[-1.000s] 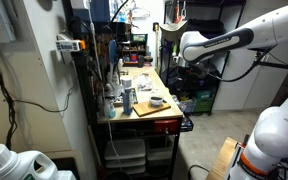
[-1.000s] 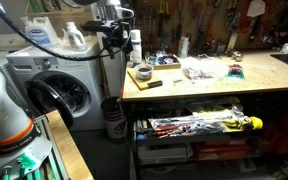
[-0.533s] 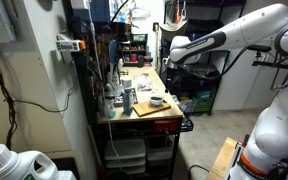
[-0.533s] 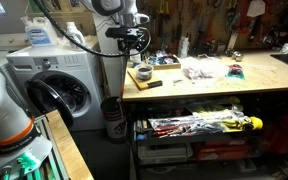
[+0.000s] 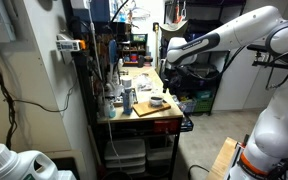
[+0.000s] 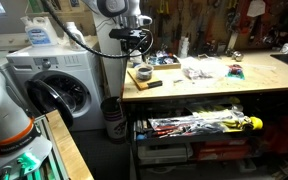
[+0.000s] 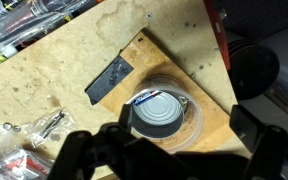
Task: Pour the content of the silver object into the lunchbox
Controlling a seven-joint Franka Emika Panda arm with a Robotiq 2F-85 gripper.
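The silver object is a round silvery tin can with a ringed lid. It sits inside a clear round plastic container on a wooden board. In both exterior views it shows small at the near end of the workbench. My gripper hangs above it, open and empty, with its dark fingers spread wider than the can. In both exterior views the gripper is well above the bench. I cannot tell whether the clear container is the lunchbox.
A flat black piece lies on the board beside the container. Small metal parts lie on the bench top. Bottles and tools crowd the bench. A washing machine stands beside the bench.
The arm has swung in toward the bench end and now hangs over the can. In the last half second it has barely moved.
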